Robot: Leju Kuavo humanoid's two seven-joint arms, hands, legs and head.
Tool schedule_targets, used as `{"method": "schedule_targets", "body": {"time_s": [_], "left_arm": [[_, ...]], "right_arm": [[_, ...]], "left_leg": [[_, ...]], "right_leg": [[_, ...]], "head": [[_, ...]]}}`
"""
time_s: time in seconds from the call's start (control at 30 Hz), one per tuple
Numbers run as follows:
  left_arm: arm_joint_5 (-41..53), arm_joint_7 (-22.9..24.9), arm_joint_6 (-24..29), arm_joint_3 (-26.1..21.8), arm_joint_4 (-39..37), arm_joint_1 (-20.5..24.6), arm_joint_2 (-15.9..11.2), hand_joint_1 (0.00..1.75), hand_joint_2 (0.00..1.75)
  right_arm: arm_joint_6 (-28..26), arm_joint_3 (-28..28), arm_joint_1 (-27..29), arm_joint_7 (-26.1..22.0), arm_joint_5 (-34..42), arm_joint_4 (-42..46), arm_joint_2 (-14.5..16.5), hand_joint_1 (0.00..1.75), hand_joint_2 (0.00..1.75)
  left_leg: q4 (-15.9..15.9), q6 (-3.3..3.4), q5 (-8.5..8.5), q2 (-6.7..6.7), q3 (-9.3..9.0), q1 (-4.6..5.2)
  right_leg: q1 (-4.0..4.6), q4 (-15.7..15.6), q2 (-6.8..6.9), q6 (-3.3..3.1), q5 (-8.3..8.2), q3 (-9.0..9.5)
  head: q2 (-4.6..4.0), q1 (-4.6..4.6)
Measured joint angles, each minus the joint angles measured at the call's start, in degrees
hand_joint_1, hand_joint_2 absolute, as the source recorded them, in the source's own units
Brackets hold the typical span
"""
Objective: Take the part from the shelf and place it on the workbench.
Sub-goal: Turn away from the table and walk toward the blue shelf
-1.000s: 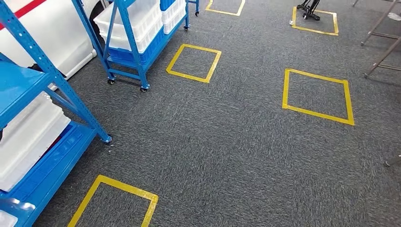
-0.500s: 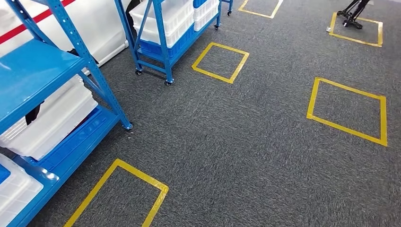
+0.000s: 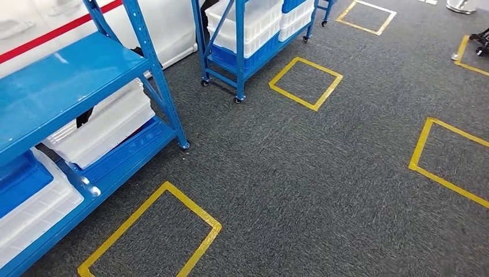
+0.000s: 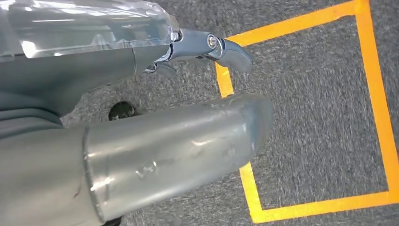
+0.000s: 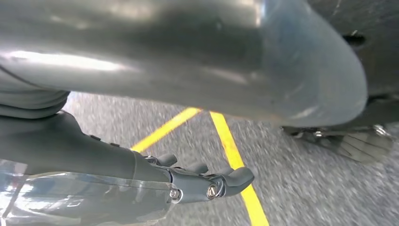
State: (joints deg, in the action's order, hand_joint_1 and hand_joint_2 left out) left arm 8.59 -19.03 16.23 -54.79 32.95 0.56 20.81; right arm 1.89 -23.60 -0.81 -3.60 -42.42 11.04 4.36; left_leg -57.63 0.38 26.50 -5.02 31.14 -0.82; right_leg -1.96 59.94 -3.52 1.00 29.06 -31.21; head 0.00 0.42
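Observation:
A blue shelf rack [image 3: 57,75] stands at the left in the head view. On its lower level are stacked white bins [image 3: 104,127], a blue bin [image 3: 20,179] and another white bin [image 3: 34,210]; I cannot make out a part in them. My left hand [image 4: 117,70] hangs over the carpet beside yellow tape, its fingers [image 4: 230,49] apart from the thumb [image 4: 188,136], holding nothing. My right hand [image 5: 94,150] also hangs over the floor, its fingers [image 5: 221,181] stretched out and empty.
A second blue rack on wheels [image 3: 239,52] with white bins [image 3: 248,23] stands further back. Yellow tape squares [image 3: 153,236] [image 3: 305,81] mark the grey carpet. A white car with a red stripe [image 3: 57,32] stands behind the near rack.
The camera has turned and the whole scene has shifted rightward. The near rack takes up more of the left side, and its blue and white bins have come into sight.

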Motion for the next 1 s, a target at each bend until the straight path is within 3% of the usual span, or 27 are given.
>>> {"method": "schedule_targets", "body": {"time_s": [0.07,0.13,0.2,0.27,0.33,0.37,0.4,0.47,0.53,0.57,0.63,0.7,0.77,0.83,0.87,0.9,0.97,1.0], "left_arm": [[-1.2,0.6,0.3,1.5,0.7,-0.5,0.0,0.0,0.0],[-2.1,1.1,0.5,2.9,1.4,-1.2,0.0,0.0,0.0],[-2.9,1.5,0.9,4.2,2.0,-1.6,0.0,0.0,0.0],[-3.5,1.8,1.1,5.3,2.5,-1.8,0.0,0.0,0.0],[-3.8,2.0,1.2,6.2,2.9,-2.1,0.0,0.0,0.0],[-4.0,2.1,1.3,6.5,3.0,-2.3,0.0,0.0,0.0],[-4.3,2.2,1.3,7.0,3.3,-2.7,0.0,0.0,0.0],[-4.9,2.5,1.5,8.2,4.1,-3.2,0.0,0.0,0.0],[-5.4,2.7,1.7,9.6,4.9,-3.5,0.0,0.0,0.0],[-5.6,2.8,1.8,10.1,5.2,-3.7,0.0,0.0,0.0],[-5.9,2.9,1.9,11.0,5.7,-4.3,0.0,0.0,0.0],[-6.0,3.0,2.0,11.7,6.1,-4.7,0.0,0.0,0.0],[-6.2,3.2,2.0,12.5,6.4,-4.9,0.0,0.0,0.0],[-6.5,3.4,2.1,13.4,6.7,-5.2,0.0,0.0,0.0],[-6.7,3.5,2.2,13.8,6.8,-5.4,0.0,0.0,0.0],[-6.9,3.5,2.2,14.2,6.9,-5.6,0.0,0.0,0.0],[-7.3,3.7,2.5,15.1,7.3,-6.0,0.0,0.0,0.0],[-7.5,3.8,2.6,15.6,7.5,-6.1,0.0,0.0,0.0]], "right_arm": [[0.1,0.0,-0.1,0.2,-0.1,0.0,0.0,0.0,0.0],[0.1,-0.1,-0.3,0.4,-0.1,0.0,0.0,0.0,0.0],[0.1,-0.1,-0.2,0.6,-0.1,0.0,0.0,0.0,0.0],[0.1,-0.3,0.2,0.7,-0.1,0.0,0.0,0.0,0.0],[0.1,-0.4,0.3,0.9,-0.1,0.0,0.0,0.0,0.0],[0.2,-0.4,0.3,0.9,-0.1,0.0,0.0,0.0,0.0],[0.2,-0.5,0.2,0.9,-0.2,0.0,0.0,0.0,0.0],[0.2,-0.5,0.1,0.9,-0.3,0.0,0.1,0.0,0.0],[0.2,-0.5,0.0,1.0,-0.3,0.0,0.1,0.0,0.0],[0.2,-0.5,-0.1,1.0,-0.4,0.0,0.1,0.0,0.0],[0.2,-0.5,-0.4,1.0,-0.4,0.0,0.1,0.0,0.0],[0.2,-0.5,-0.4,1.0,-0.4,0.0,0.0,0.0,0.0],[0.2,-0.6,-0.2,1.0,-0.4,0.0,0.0,0.0,0.0],[0.3,-0.6,-0.1,1.0,-0.6,0.0,0.0,0.0,0.0],[0.3,-0.6,-0.1,1.1,-0.6,0.0,0.0,0.0,0.0],[0.3,-0.6,-0.1,1.1,-0.7,0.0,-0.1,0.0,0.0],[0.3,-0.6,0.0,1.1,-0.9,-0.1,-0.2,0.0,0.0],[0.3,-0.7,0.1,1.1,-0.9,-0.1,-0.2,0.0,0.0]], "left_leg": [[-0.2,-0.95,-0.1,-1.07,0.56,-0.11],[-0.3,-1.67,-0.08,-1.31,0.98,-0.37],[-3.5,-1.99,2.07,1.14,2.48,-0.39],[-10.7,-2.1,6.05,3.75,5.74,-0.35],[-16.3,-2.2,8.03,4.33,8.06,-0.36],[-16.2,-2.16,7.45,4.49,7.75,-0.35],[-13.8,-2.0,5.94,4.82,6.31,-0.32],[-5.9,-1.32,2.65,6.96,1.99,0.08],[-1.2,-0.62,1.41,8.73,-0.21,0.64],[-0.7,-0.41,1.48,8.81,-0.24,0.86],[-0.2,0.06,0.96,7.63,-0.27,0.7],[0.6,0.69,0.2,6.53,-0.53,0.34],[0.9,1.13,-0.32,5.43,-0.35,0.2],[0.8,1.21,-0.51,4.16,-0.06,0.18],[0.7,1.13,-0.56,3.42,-0.02,0.14],[0.6,0.98,-0.57,2.67,-0.01,0.06],[0.1,0.46,-0.42,1.3,0.14,-0.09],[-0.3,0.06,-0.29,0.66,0.4,-0.1]], "right_leg": [[0.31,-1.2,-0.85,-0.44,0.03,0.4],[0.4,-1.4,0.36,-1.29,-0.23,0.41],[0.46,-1.8,1.9,-2.3,-0.5,0.51],[0.88,-1.9,3.64,-2.89,-0.48,0.41],[1.29,-1.8,5.34,-3.06,-0.41,0.29],[1.45,-1.7,6.08,-3.11,-0.37,0.29],[1.56,-1.7,6.74,-3.14,-0.31,0.33],[1.82,-1.4,7.99,-3.0,-0.09,0.46],[2.04,-1.3,9.08,-2.57,0.11,0.54],[2.09,-1.3,9.6,-2.32,0.13,0.6],[1.97,-1.3,10.14,-1.79,0.22,0.89],[1.71,0.7,7.83,-1.14,1.92,0.18],[1.36,6.8,4.7,-0.63,5.56,-2.76],[1.09,13.1,3.85,-0.29,7.73,-5.9],[0.92,13.8,3.76,-0.14,7.14,-6.34],[0.72,12.3,3.6,0.0,5.5,-5.75],[0.18,5.2,1.85,0.23,1.37,-2.58],[0.03,2.1,0.68,0.19,0.19,-1.27]], "head": [[0.0,0.01],[-0.01,-0.03],[-0.01,-0.42],[0.0,-0.85],[-0.01,-0.9],[-0.01,-0.9],[-0.01,-0.91],[0.0,-0.93],[0.0,-0.88],[0.0,-0.84],[0.0,-0.79],[0.0,-0.66],[0.0,-0.49],[0.0,-0.44],[0.0,-0.43],[0.0,-0.42],[0.0,-0.37],[0.0,-0.37]]}}
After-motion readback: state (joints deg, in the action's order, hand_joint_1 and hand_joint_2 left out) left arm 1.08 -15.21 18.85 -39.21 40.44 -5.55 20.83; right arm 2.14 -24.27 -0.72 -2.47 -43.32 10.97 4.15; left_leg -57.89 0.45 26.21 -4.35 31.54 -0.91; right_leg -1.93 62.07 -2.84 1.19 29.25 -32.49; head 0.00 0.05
